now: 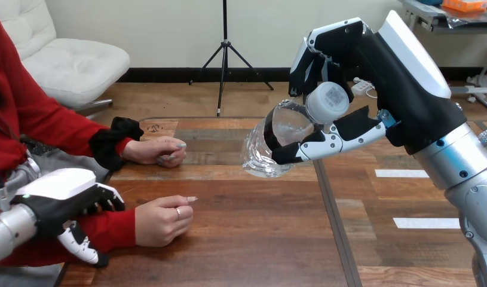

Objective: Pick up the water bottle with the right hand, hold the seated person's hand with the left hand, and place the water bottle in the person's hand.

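One water bottle (287, 124) hangs tilted above the wooden table (259, 245), right of centre, with the right hand (372, 66) curled round it. The person's two hands rest at the left: the farther hand (160, 150) and the nearer hand (163, 218), whose wrist (113, 230) the left hand (67, 203) clasps between fingers and thumb.

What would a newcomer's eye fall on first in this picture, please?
First, the right hand gripping a clear water bottle in the air above the table, at the view's upper right. Then, at lower left, the left hand curled round the person's wrist, whose fist rests on the wood.
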